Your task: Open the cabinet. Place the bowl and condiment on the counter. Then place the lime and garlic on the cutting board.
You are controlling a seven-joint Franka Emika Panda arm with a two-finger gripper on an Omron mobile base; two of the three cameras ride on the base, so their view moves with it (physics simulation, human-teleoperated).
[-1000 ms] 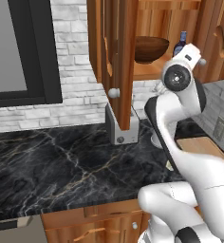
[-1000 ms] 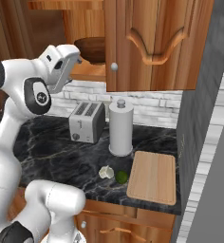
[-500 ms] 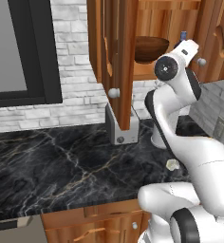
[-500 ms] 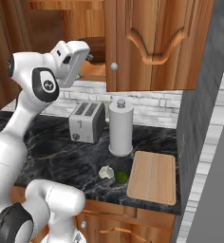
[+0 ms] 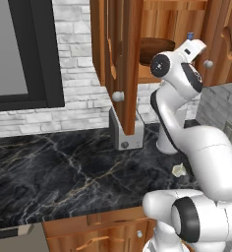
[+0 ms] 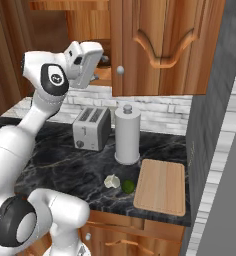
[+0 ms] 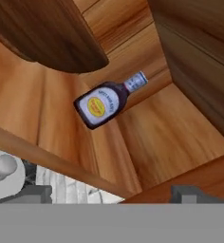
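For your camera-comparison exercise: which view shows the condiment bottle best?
The hand view: the condiment sits mid-frame on the cabinet shelf beside the bowl, with its dark body, pale label and blue cap all plain. The left base view shows just its blue cap above the arm; in the right base view I cannot make it out.

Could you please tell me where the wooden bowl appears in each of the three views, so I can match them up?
Left base view: the bowl sits on the open cabinet's shelf, top centre, partly behind the arm.
Right base view: I cannot make it out for certain behind the hand.
Hand view: upper left, tilted with the camera.
Shared landmark: the condiment stands beside the bowl; its blue cap peeks above the arm.
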